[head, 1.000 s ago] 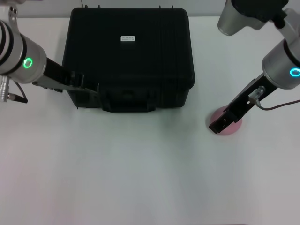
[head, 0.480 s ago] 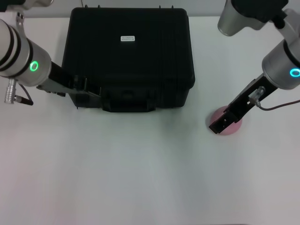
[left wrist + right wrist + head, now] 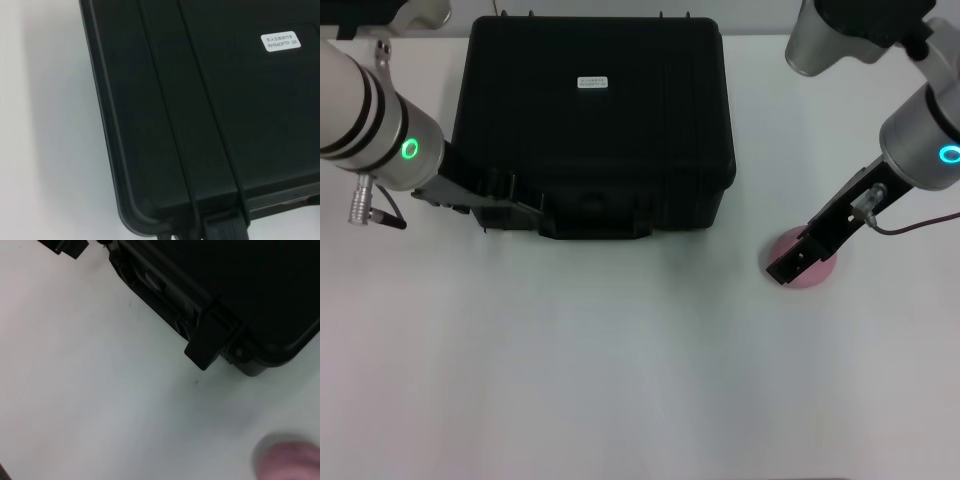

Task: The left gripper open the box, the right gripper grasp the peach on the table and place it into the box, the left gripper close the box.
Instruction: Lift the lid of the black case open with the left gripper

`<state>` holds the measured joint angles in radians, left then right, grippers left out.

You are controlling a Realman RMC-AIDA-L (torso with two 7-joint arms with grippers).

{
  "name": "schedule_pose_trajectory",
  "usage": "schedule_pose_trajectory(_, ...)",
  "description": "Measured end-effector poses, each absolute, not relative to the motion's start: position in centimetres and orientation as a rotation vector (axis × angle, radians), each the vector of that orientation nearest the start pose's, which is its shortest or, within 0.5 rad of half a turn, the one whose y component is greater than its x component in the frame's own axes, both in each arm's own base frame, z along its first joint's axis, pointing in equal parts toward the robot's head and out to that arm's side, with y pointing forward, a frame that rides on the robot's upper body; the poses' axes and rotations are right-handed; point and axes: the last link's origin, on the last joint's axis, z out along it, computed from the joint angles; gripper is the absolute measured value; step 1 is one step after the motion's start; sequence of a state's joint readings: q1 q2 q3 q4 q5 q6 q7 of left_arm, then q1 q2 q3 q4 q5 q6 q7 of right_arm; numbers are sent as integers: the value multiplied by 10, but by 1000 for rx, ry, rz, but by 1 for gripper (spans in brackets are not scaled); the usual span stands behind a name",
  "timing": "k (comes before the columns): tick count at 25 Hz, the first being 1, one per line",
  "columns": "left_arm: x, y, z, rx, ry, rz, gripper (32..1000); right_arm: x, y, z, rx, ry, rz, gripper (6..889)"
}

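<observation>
The box is a large black case with its lid down, at the back centre of the white table; the left wrist view shows its lid and white label. My left gripper, on the green-ringed arm, sits low against the box's front left corner, beside the handle recess. The peach, small and pale pink, lies on the table to the right of the box. My right gripper, on the cyan-ringed arm, hangs directly over the peach and hides most of it. The right wrist view catches the peach at its edge.
The right wrist view shows the box's front right corner with a black latch sticking out. Bare white table stretches in front of the box and between the two arms.
My left arm has slid to the right along the box's front left corner, bringing its gripper closer to the handle recess. The right arm, the peach and the box have not moved.
</observation>
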<state>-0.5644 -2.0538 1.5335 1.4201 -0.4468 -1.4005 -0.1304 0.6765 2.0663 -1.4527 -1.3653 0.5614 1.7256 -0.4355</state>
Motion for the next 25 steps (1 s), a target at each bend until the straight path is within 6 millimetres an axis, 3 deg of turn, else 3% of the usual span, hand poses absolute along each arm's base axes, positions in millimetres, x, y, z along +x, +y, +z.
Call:
schedule_pose_trajectory(15, -177, 371, -3, -2057, -1432, 263, 908, 158, 340, -5, -2629, 1015, -661, 844)
schedule_pose_trajectory(25, -177, 372, -2, -2050, -1427, 264, 828, 158, 340, -5, -2629, 1018, -663, 845)
